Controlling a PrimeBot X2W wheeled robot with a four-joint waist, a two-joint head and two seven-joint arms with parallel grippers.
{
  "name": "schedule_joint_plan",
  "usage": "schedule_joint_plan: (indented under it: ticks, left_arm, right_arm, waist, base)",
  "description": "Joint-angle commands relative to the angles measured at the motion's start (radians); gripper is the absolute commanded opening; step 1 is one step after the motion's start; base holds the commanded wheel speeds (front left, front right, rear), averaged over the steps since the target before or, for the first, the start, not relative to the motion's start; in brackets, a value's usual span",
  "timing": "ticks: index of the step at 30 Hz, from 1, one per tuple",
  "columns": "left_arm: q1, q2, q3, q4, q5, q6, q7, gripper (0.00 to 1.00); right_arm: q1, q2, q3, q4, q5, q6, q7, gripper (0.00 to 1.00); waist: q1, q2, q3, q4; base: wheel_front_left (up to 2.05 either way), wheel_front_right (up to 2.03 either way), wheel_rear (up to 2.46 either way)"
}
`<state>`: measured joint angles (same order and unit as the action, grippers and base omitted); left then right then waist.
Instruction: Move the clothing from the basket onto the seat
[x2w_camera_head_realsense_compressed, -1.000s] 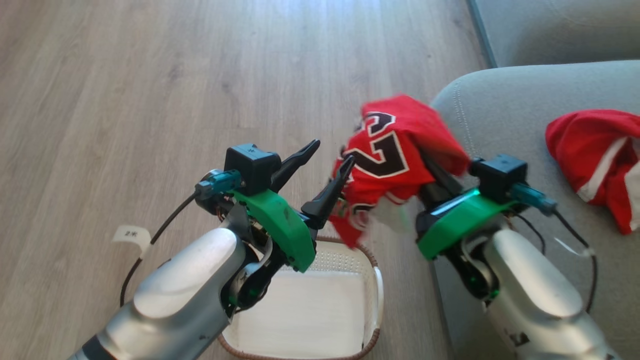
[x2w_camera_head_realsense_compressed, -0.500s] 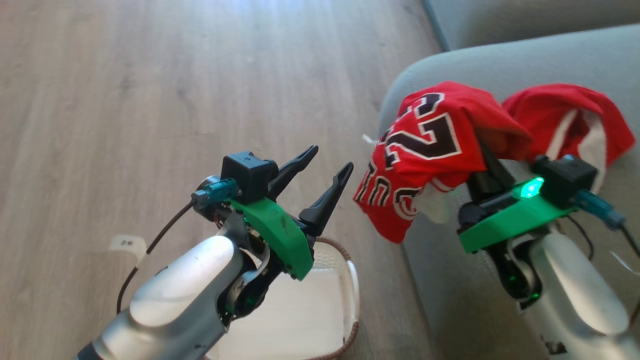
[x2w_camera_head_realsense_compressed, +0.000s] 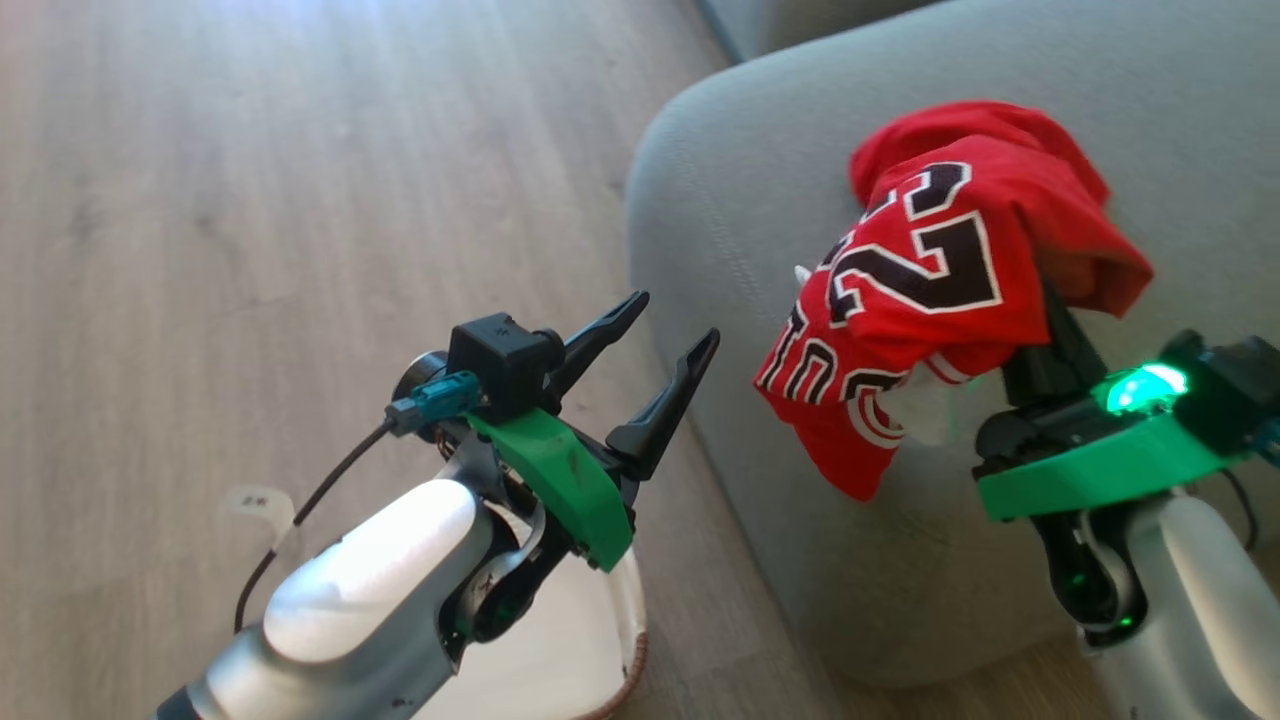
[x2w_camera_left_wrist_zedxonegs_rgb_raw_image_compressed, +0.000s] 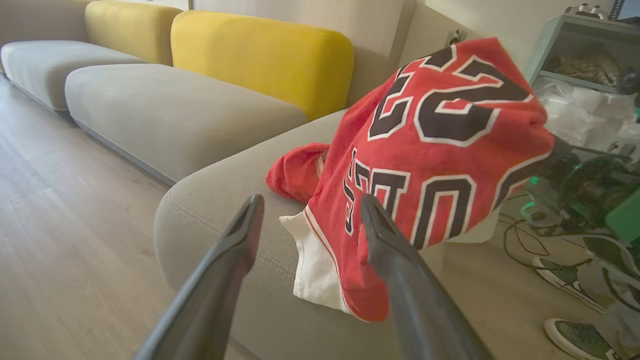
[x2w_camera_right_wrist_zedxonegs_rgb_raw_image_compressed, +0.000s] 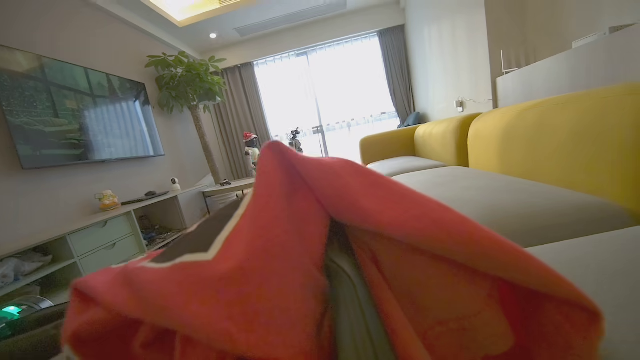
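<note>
Right gripper (x2w_camera_head_realsense_compressed: 1055, 335) is raised over the seat (x2w_camera_head_realsense_compressed: 740, 200), seemingly clamped on the jersey (x2w_camera_head_realsense_compressed: 930, 290), which is draped lengthwise down toward the seat's edge; left gripper (x2w_camera_head_realsense_compressed: 676, 316) is held wide.

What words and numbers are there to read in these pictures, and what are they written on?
"23": the big black-and-white number on the red jersey. It is creased, and the second digit is partly folded over.
Black-and-white letters below the number on the jersey: folded, so they cannot be read as a word.
Small white tag at the head view's lower left: the writing is too blurred to read.
</note>
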<state>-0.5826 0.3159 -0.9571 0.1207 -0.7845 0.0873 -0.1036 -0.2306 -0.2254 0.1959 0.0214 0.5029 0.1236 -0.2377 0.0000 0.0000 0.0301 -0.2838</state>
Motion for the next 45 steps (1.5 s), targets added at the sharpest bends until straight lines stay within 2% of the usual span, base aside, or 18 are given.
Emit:
schedule_joint_plan:
  ticks: [1, 11, 20, 28, 37, 45]
  left_arm:
    - [-0.039, 0.024, 0.043, -0.033, 0.011, -0.003, -0.01, 1.0]
    - [-0.044, 0.027, 0.037, -0.043, 0.02, -0.004, -0.024, 1.0]
    - [-0.05, 0.027, 0.031, -0.043, 0.023, -0.004, -0.025, 1.0]
    - [-0.057, 0.028, 0.025, -0.046, 0.024, -0.008, -0.025, 1.0]
    - [-0.084, 0.037, 0.024, -0.058, 0.029, -0.008, -0.007, 1.0]
    - [-0.149, 0.06, 0.019, -0.091, 0.049, -0.016, 0.042, 1.0]
  right_arm:
    - [-0.015, -0.008, 0.006, -0.046, 0.003, 0.007, 0.002, 0.0]
    - [0.05, 0.001, -0.04, -0.159, -0.03, 0.007, 0.018, 0.0]
    - [0.076, 0.007, -0.071, -0.213, -0.034, 0.007, 0.033, 0.0]
    - [0.014, -0.019, -0.081, -0.225, -0.026, 0.007, 0.047, 0.0]
    - [-0.124, -0.069, -0.145, -0.188, -0.001, 0.007, 0.084, 0.0]
    - [-0.301, -0.183, -0.23, -0.018, 0.036, 0.007, 0.102, 0.0]
  waist:
    - [0.0, 0.0, 0.008, -0.03]
    - [0.0, 0.0, 0.027, -0.133]
    - [0.0, 0.0, 0.037, -0.175]
    - [0.0, 0.0, 0.054, -0.164]
    - [0.0, 0.0, 0.107, -0.13]
    - [0.0, 0.0, 0.237, -0.077]
  base:
    - [0.0, 0.0, 0.0]
    - [0.0, 0.0, 0.0]
    - [0.0, 0.0, 0.0]
    - [0.0, 0.0, 0.0]
    - [0.0, 0.0, 0.0]
    - [0.0, 0.0, 0.0]
